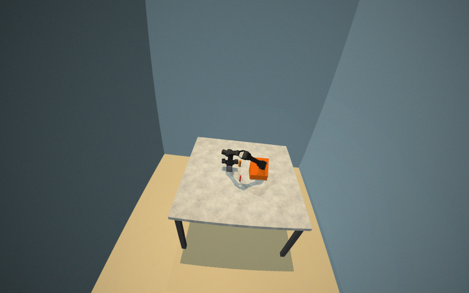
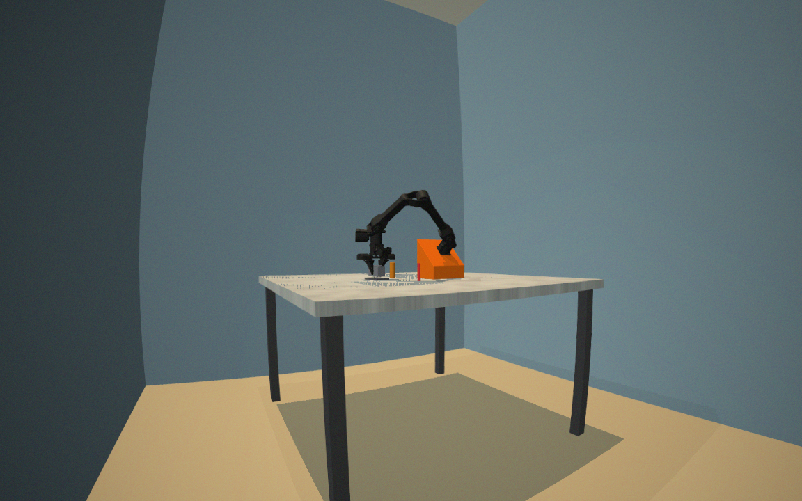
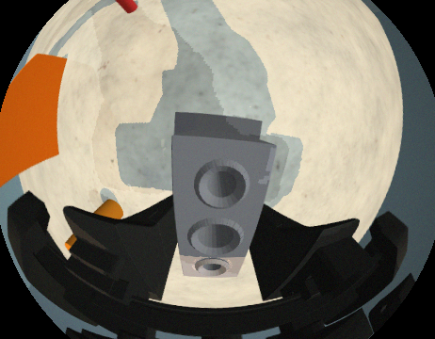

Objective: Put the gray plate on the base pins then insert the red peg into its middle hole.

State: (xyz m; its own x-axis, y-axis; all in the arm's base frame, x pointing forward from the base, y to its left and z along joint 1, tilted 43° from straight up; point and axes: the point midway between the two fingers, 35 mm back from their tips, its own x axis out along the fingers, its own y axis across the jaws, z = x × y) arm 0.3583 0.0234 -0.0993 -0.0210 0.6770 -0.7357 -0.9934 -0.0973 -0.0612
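Note:
My gripper is shut on the gray plate, with one black finger on each long side. The wrist view shows three round holes in a row in the plate. The dark base lies on the table just below it, and its end shows beyond the plate's far end. The two pins are hidden, and I cannot tell whether the plate touches the base or the pins. The red peg stands upright on the table, away from the gripper.
An orange cylinder stands upright close beside the gripper, between it and the arm's orange mount. The arm arches from this mount over the table.

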